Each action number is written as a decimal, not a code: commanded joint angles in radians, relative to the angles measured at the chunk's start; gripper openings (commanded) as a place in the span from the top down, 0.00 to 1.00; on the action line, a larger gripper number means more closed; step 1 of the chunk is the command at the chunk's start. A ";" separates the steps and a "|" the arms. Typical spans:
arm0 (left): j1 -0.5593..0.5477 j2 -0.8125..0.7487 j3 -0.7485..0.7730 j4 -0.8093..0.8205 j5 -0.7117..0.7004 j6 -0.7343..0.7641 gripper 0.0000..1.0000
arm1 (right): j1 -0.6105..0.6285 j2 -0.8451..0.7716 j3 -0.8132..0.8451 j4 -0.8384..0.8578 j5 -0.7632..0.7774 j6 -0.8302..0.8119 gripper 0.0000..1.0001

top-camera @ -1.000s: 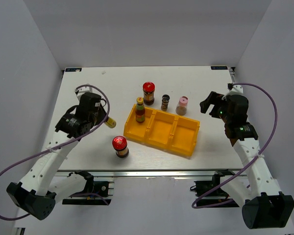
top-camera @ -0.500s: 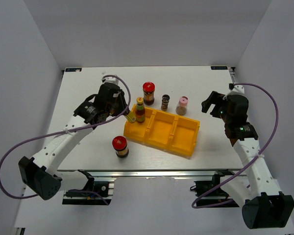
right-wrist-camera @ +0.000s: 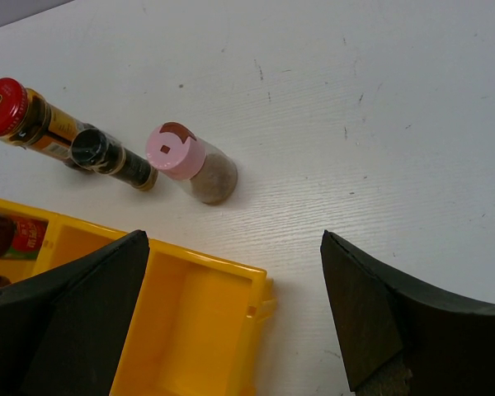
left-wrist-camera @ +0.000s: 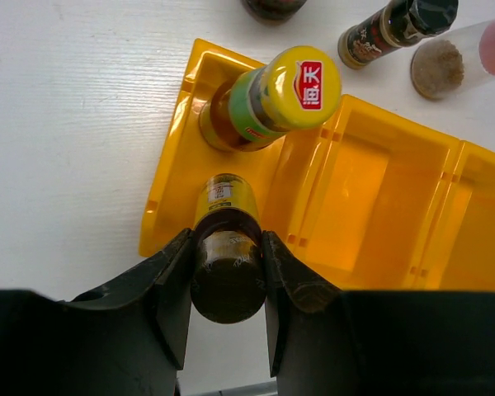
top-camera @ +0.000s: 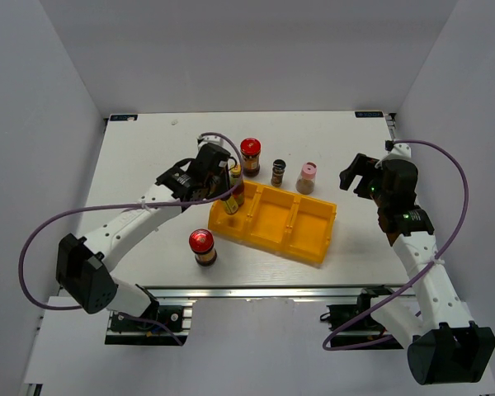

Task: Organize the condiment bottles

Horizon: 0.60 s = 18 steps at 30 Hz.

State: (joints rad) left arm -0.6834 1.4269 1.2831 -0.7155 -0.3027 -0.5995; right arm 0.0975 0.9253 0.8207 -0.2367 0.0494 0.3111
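Placement step, second sauce bottle. Left gripper (left-wrist-camera: 226, 256) clamped on slim bottle (left-wrist-camera: 223, 202), tilted with cap toward wrist, over near end of tray (left-wrist-camera: 379, 190) left compartment, just beside twin bottle (left-wrist-camera: 293, 91) standing there. Right gripper (right-wrist-camera: 233, 272) spread wide, holding nothing, apart at tray's right end. Outside tray: near jar (top-camera: 202, 246), far jar (top-camera: 250, 155), spice jar (top-camera: 278, 172), shaker (top-camera: 307, 176) (all upright). Next, by judgement: right the bottle, lower beside twin without knocking it, release.

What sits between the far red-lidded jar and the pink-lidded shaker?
The dark spice jar stands between the far red-lidded jar and the pink-lidded shaker. Both the top view and the right wrist view show it.
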 commanded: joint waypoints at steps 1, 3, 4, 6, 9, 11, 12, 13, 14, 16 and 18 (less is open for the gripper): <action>-0.018 0.016 0.001 0.096 -0.019 -0.022 1.00 | -0.005 0.009 0.015 0.028 0.007 0.002 0.11; -0.022 0.041 0.013 0.080 -0.067 -0.026 1.00 | -0.004 0.012 0.017 0.028 0.006 0.002 0.11; -0.027 0.067 0.021 0.050 -0.082 -0.032 1.00 | -0.005 0.012 0.017 0.027 0.006 0.003 0.11; -0.028 0.092 0.039 0.033 -0.096 -0.033 1.00 | -0.004 0.012 0.017 0.028 0.007 0.003 0.11; -0.039 0.127 0.047 0.021 -0.105 -0.037 1.00 | -0.005 0.014 0.015 0.028 0.006 0.003 0.11; -0.042 0.148 0.047 0.014 -0.119 -0.039 0.99 | -0.005 0.014 0.015 0.028 0.007 0.003 0.11; -0.045 0.153 0.047 0.014 -0.118 -0.040 0.97 | -0.005 0.014 0.015 0.028 0.007 0.005 0.11; -0.048 0.158 0.045 0.022 -0.110 -0.040 0.92 | -0.005 0.015 0.015 0.028 0.007 0.003 0.11; -0.048 0.161 0.044 0.024 -0.107 -0.039 0.89 | -0.005 0.015 0.015 0.028 0.006 0.003 0.11; -0.050 0.164 0.041 0.030 -0.104 -0.040 0.80 | -0.005 0.018 0.015 0.027 0.006 0.005 0.11; -0.053 0.162 0.039 0.030 -0.104 -0.040 0.70 | -0.004 0.023 0.017 0.028 0.001 0.006 0.11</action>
State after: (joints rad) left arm -0.7288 1.6081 1.2915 -0.7021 -0.3859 -0.6296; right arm 0.0975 0.9432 0.8211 -0.2367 0.0494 0.3119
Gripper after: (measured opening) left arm 0.443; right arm 0.895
